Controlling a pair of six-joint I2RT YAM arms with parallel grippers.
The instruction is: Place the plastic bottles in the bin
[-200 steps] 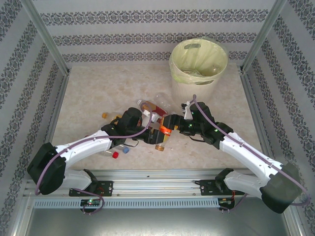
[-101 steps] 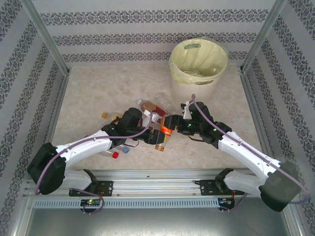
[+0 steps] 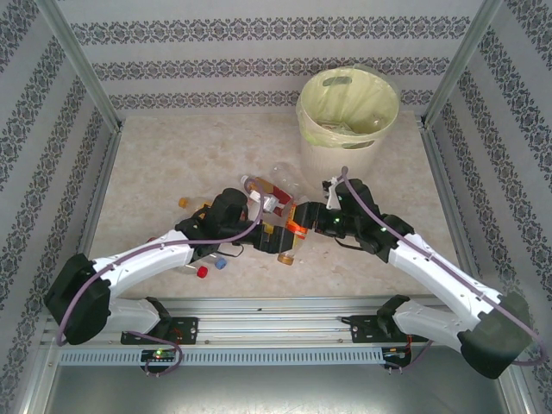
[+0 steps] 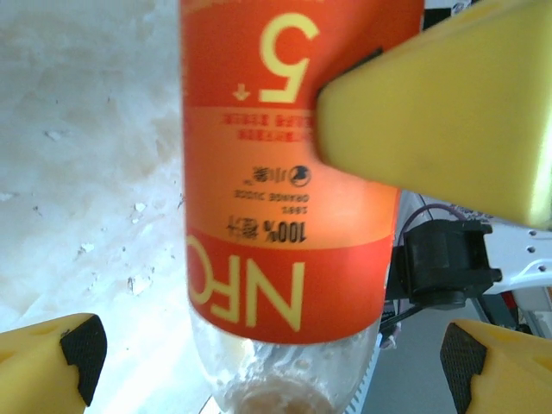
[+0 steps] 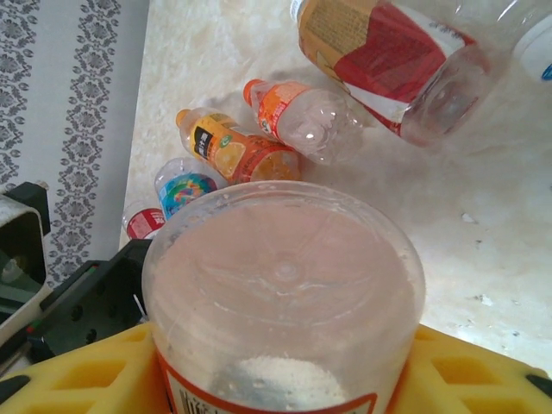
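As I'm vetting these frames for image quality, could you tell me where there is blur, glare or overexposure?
Top external: evenly lit and sharp, the bin crisp. Left wrist: the orange-labelled bottle sits close yet its print reads, while the table beside it is washed out. Right wrist: that bottle's base looms soft near the lens; the bottles lying beyond look sharper.
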